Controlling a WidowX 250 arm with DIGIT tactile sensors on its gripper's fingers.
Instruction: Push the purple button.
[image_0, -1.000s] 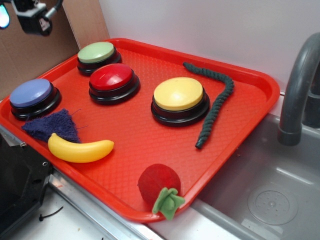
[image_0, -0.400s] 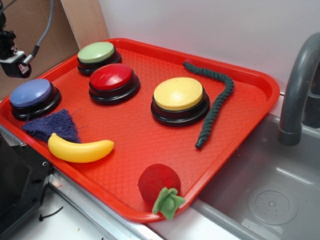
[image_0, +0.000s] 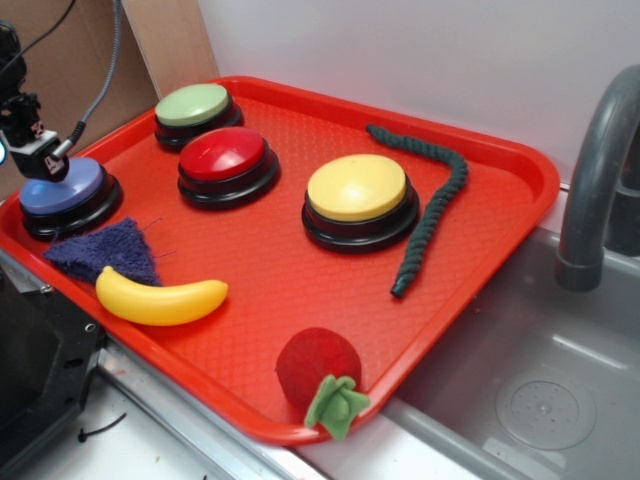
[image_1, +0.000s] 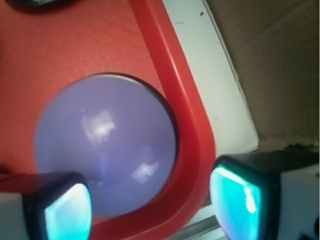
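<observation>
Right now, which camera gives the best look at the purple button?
The wrist view: the purple button fills the frame from above, its glossy dome beside the tray's rim, between the gripper fingertips. The exterior view shows it small at the tray's left corner, partly covered by the gripper.

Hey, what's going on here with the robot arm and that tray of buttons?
The robot's gripper is right above the purple button at the left corner of the red tray, apparently about to press it. The wrist view shows the fingers spread, holding nothing. I can't tell whether it touches the cap yet. The green, red and yellow buttons sit untouched.
</observation>
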